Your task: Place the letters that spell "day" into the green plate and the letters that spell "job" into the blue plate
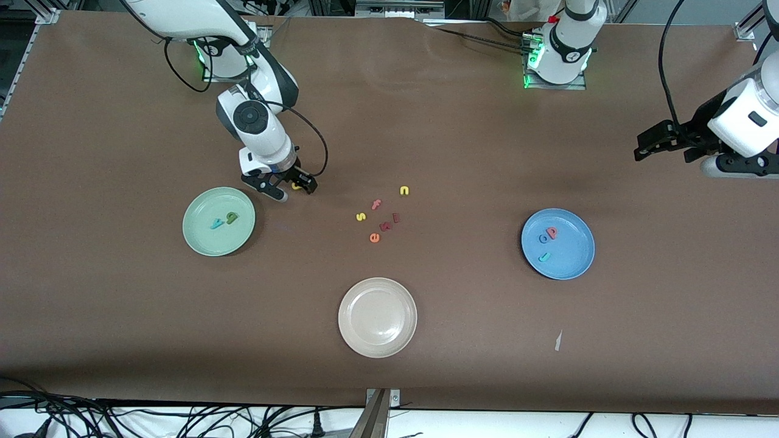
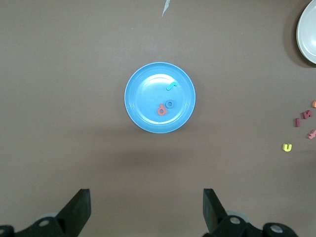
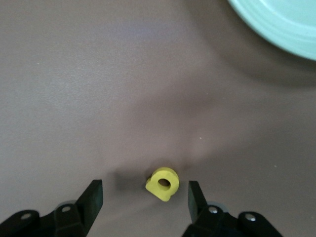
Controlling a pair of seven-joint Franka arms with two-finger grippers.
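Note:
The yellow a lies on the table beside the green plate, toward the table's middle. My right gripper is low over it and open, one finger on each side, neither touching it. On the green plate lie the dark green d and the light blue y. The blue plate holds the blue o, the pinkish b and the teal j. My left gripper waits open and empty, high at the left arm's end.
Loose letters lie mid-table: a yellow n, a pinkish f, a yellow s, two dark red letters and an orange e. A cream plate sits nearer the front camera. A white scrap lies near the blue plate.

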